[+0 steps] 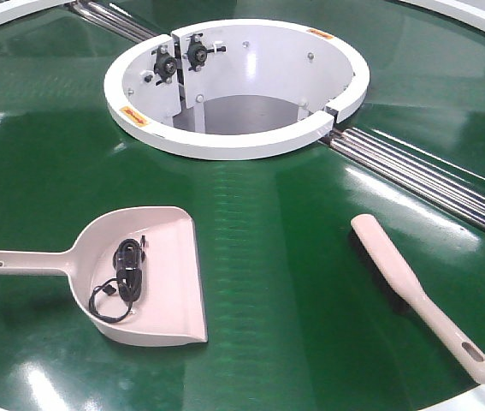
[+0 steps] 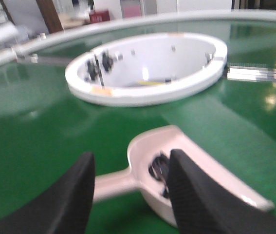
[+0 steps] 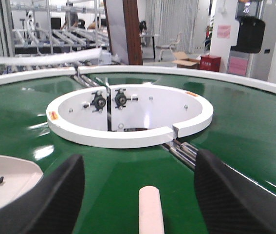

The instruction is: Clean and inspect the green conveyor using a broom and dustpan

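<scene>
The green conveyor fills the front view. On its left lies the pale dustpan, handle pointing left, with a coiled black cable inside it. The slim broom lies to the right, handle toward the near right edge. Neither gripper shows in the front view. In the left wrist view my left gripper is open well short of the dustpan, which lies farther ahead. My right gripper is open, and the broom lies below, between its fingers.
The white-rimmed central opening sits behind both tools, with black fittings on its inner wall. Steel roller strips run from it toward the right, close to the broom's head. The belt's white outer rim curves round the far side.
</scene>
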Available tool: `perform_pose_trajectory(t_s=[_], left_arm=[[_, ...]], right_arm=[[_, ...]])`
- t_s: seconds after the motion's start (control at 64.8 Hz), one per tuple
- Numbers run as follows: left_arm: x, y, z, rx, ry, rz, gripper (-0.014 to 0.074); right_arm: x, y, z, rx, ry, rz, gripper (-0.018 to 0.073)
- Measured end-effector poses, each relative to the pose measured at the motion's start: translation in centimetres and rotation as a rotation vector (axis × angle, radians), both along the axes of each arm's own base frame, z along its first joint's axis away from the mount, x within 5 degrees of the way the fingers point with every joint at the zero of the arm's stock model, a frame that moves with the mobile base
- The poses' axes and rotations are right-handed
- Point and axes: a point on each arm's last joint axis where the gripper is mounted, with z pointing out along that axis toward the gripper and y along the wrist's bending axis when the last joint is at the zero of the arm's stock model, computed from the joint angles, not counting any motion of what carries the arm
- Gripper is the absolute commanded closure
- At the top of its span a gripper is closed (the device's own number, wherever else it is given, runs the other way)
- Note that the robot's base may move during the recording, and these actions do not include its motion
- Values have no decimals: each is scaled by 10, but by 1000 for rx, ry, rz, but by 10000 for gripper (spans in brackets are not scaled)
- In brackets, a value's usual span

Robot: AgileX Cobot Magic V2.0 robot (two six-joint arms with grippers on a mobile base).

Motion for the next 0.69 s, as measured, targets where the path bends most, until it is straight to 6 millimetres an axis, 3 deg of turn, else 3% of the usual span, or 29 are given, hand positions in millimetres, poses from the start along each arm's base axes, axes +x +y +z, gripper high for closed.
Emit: perform_pose_trajectory(t_s=[0.062, 0.17, 0.247, 0.324, 0.37, 0.694], left_arm=[[0, 0, -14, -34, 2, 8, 274], [-2, 1, -17, -62, -38, 13, 316], [-2, 1, -17, -63, -42, 13, 432], [-2, 1, -17, -53, -37, 11, 601], [-2, 1, -18, -43, -37, 9, 605], [-2, 1, -16, -38, -63, 8, 604]], right_arm=[[3, 0, -9, 2, 0, -4, 87], [6, 0, -20, 3, 10, -8, 142], [7, 0, -22, 3, 11, -9, 267], [7, 0, -22, 3, 11, -9, 469], [7, 0, -22, 4, 10, -9, 575], [7, 0, -19, 18, -14, -11, 568]])
